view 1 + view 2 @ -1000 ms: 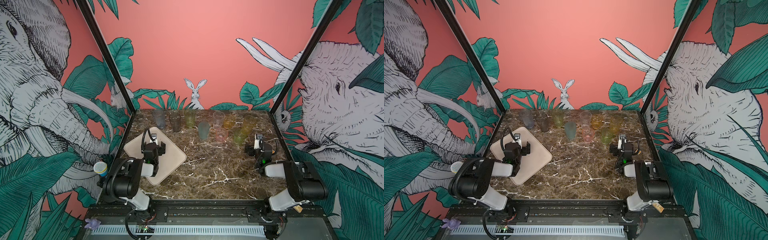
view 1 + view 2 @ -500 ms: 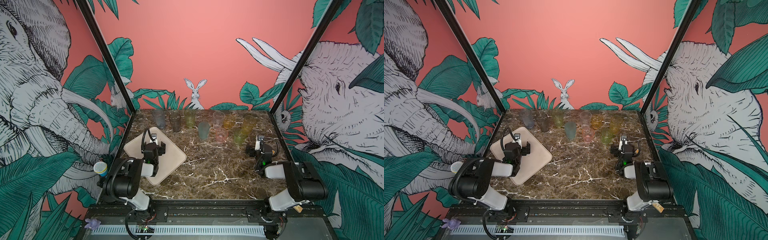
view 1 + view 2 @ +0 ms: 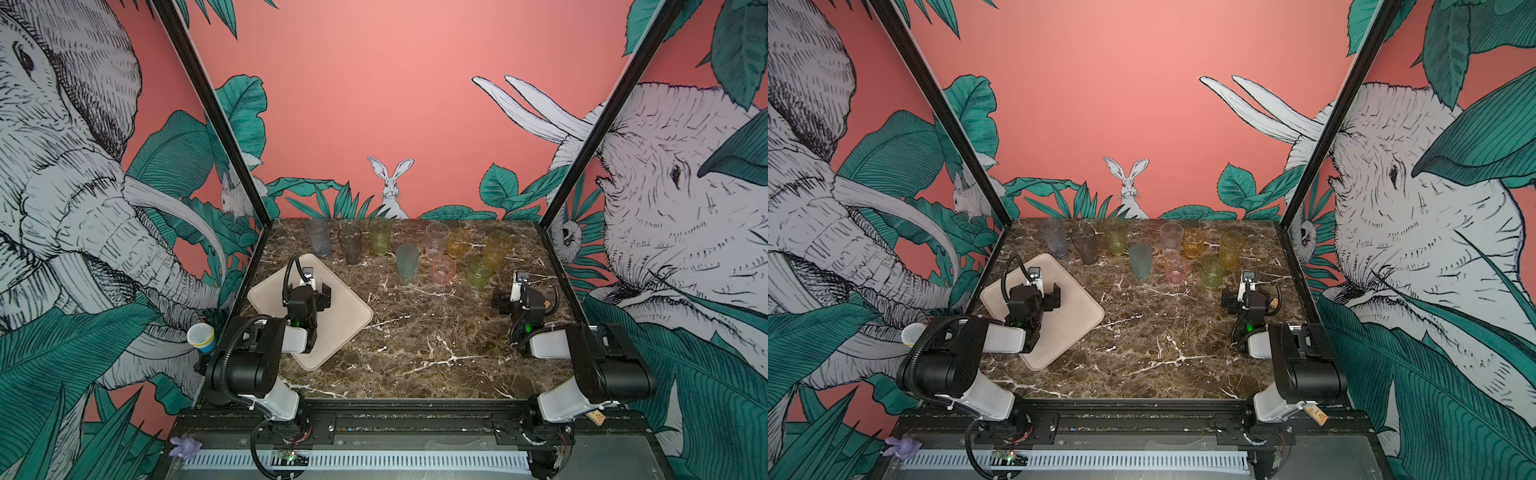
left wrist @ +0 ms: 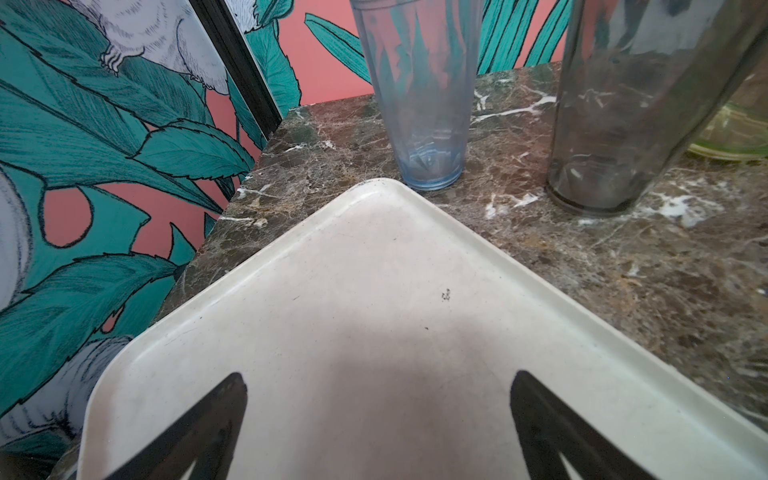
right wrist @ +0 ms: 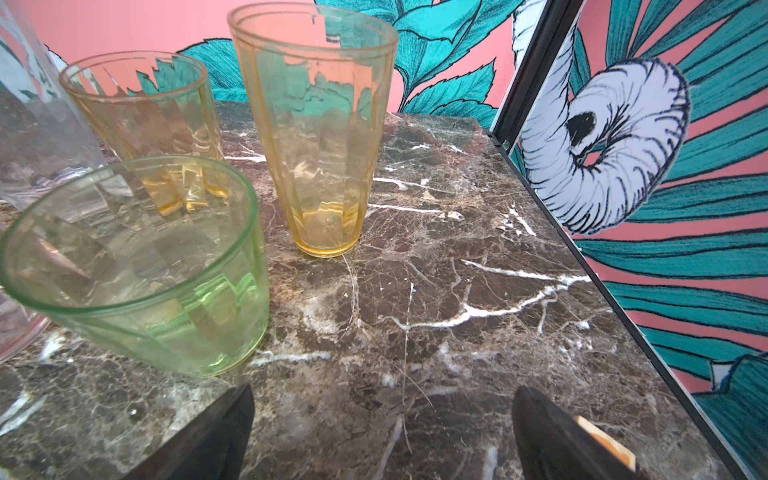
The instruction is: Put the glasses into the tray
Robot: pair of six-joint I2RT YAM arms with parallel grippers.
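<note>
No shift since before: left tool (image 4: pixel 378 384) and right tool (image 5: pixel 382 399) wide, empty; tray (image 3: pixel 353 328) with long axis diagonal, glasses (image 3: pixel 407 259) upright.

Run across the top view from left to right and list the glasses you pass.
grey glass → smoky glass → tall green glass → teal glass → clear glass → amber glass → tall yellow glass. The pink glass and short green glass overlap neighbours, so they are left out.

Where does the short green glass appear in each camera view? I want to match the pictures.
In a top view: the short green glass stands at the front right of the group.
In a top view: same place, right of the pink glass.
Left wrist view: not in it.
Right wrist view: the glass closest to the camera.
Shared landmark: the tall yellow glass just behind it.
</note>
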